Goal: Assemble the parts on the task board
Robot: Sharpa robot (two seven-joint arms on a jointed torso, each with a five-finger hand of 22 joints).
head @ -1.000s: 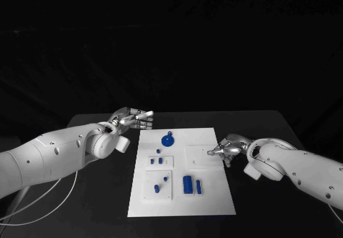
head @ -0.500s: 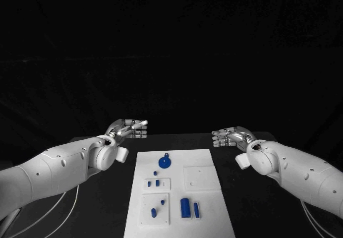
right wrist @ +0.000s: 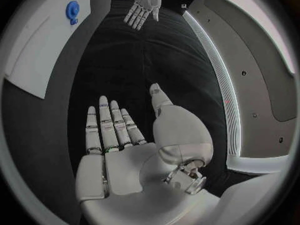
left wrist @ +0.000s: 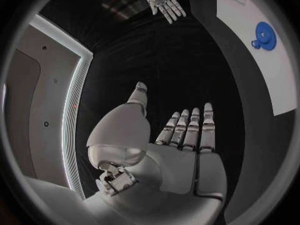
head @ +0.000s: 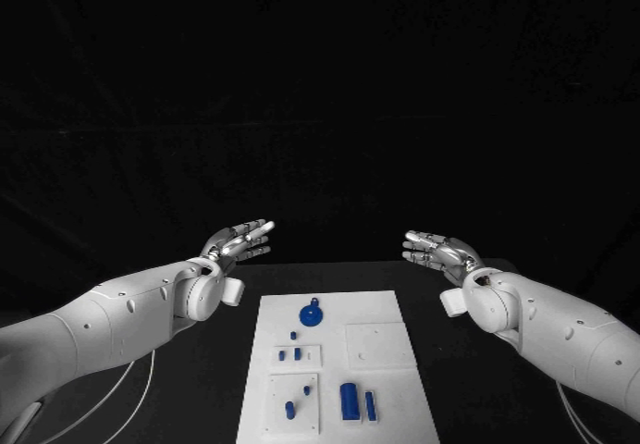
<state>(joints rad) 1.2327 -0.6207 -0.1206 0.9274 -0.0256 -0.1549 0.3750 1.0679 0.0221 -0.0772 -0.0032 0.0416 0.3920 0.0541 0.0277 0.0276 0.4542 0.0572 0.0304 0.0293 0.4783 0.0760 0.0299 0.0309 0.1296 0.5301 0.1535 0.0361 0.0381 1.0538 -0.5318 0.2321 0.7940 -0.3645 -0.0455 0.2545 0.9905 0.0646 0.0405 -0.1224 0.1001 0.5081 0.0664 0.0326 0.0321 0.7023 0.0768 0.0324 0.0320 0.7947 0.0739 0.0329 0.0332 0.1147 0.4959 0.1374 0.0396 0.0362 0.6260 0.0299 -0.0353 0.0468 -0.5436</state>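
Left hand (head: 238,242) raised above the far left part of the desk (head: 200,370), palm facing back toward the robot, fingers (left wrist: 187,130) extended side by side with the thumb set apart, holding nothing; the left wrist view confirms a flat bare palm. Task board (head: 341,365) lies flat at the middle of the desk, long side running away from the robot, well apart from both hands. On the board, left column: a small raised plate (head: 299,353) with two short blue pegs (head: 289,353) standing in it, and nearer the robot a larger raised plate (head: 293,405) with a blue peg (head: 289,404) lying on it and a smaller blue piece (head: 305,390) just beyond. At the far middle of the board sits a round blue gear-like part (head: 311,315) with a small tab at its far side; a tiny blue piece (head: 295,334) lies just near of it. Right of centre: a bare square raised plate (head: 375,346), and nearer the robot a thick blue cylinder (head: 348,400) lying beside a thinner blue pin (head: 370,405), close but whether touching cannot be told. Right hand (head: 440,251) raised above the far right part of the desk, palm facing back toward the robot, fingers (right wrist: 109,127) straight and slightly spread, thumb apart, holding nothing.
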